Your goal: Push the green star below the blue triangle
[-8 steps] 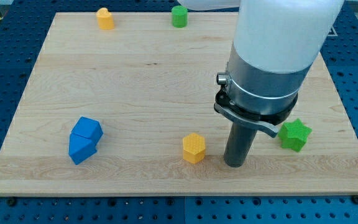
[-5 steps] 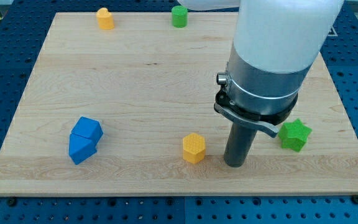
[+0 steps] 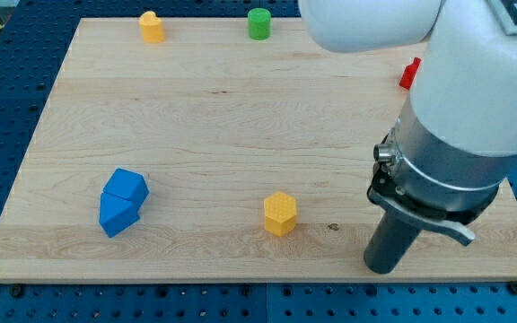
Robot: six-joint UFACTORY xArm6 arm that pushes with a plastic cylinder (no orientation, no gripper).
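The green star does not show; the arm's wide body covers the board's right side, where it lay in the earlier frames. Two blue blocks sit touching at the lower left, one [image 3: 130, 186] above the other [image 3: 114, 215]; I cannot tell which is the triangle. My tip [image 3: 385, 268] rests near the board's bottom edge at the right, far to the right of the blue blocks and right of a yellow hexagon [image 3: 279, 213].
A yellow block [image 3: 152, 27] and a green cylinder [image 3: 258, 23] stand at the board's top edge. A red block [image 3: 409, 74] peeks out beside the arm at the upper right. The wooden board [image 3: 196, 117] lies on a blue perforated table.
My tip has moved right and toward the view's bottom, away from the yellow hexagon. The arm now hides the green star and uncovers the red block. The other blocks have not moved.
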